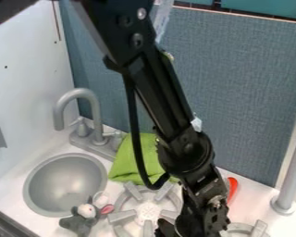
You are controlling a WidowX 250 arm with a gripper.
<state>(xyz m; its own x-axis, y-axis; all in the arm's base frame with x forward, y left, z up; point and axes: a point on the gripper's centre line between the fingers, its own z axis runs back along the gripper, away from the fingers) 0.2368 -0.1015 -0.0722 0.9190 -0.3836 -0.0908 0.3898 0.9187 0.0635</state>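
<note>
The black gripper (197,220) hangs low at the bottom of the camera view, over the counter between the two stove burners. Whether it holds anything is hidden. Just left of it is the left burner (146,212), white with grey prongs. A green cloth (127,162) lies behind that burner, partly behind the arm's cable. A grey plush mouse (81,222) with a pink ear rests between the sink and the left burner. Part of a red-orange object (232,186) shows to the right of the arm's wrist.
A round grey sink (65,184) is at the left, with a grey faucet (79,94) behind it. The right burner (243,227) is partly cut off at the bottom edge. A grey post (291,176) stands at the right, and a blue-grey panel (243,78) rises behind the counter.
</note>
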